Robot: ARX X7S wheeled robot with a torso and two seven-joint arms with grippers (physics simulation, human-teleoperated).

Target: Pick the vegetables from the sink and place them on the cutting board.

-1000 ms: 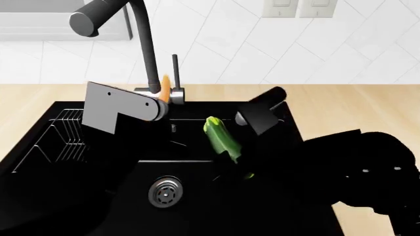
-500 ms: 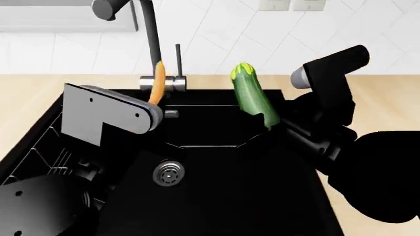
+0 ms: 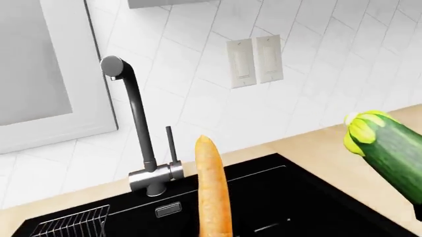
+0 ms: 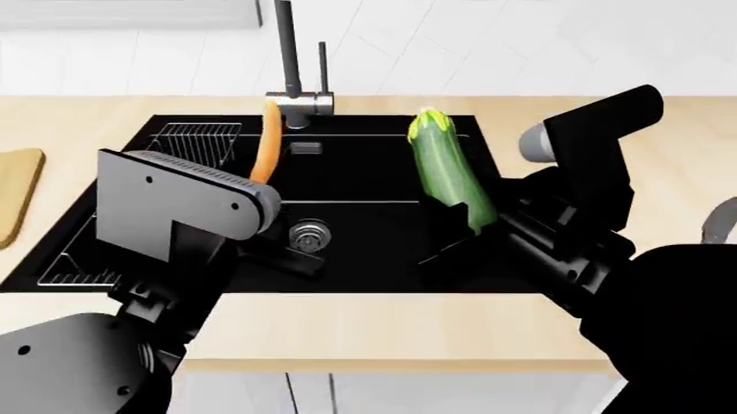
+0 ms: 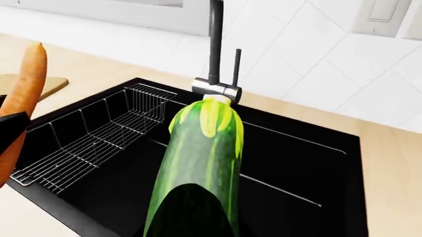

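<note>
A: What is each end effector doing?

B: The left end effector is pinching the carrot near its lower end, with the carrot standing nearly upright above the sink. The right end effector is clamped on the base of the zucchini, whose yellowish stem end points up and away from the robot. Both vegetables are clear of the basin, apart from each other, with the faucet behind and between them.

A: And the cutting board?

B: Only a corner of the cutting board shows at the far left of the head view, lying on the bench beyond the sink's left rim. The right wrist view catches the same corner past the wire dish rack.

A: So how should the carry go?

B: I'd send the carrot first, since the left arm is nearer. Hold it high enough to pass over the rack and the sink rim, swing it left, then tilt it flat before letting go so it doesn't topple or roll. The zucchini has the longer trip across the whole basin; it looks heavier and is gripped low, so move slowly to stop it pivoting. Keep it wide of the faucet and the left arm.
</note>
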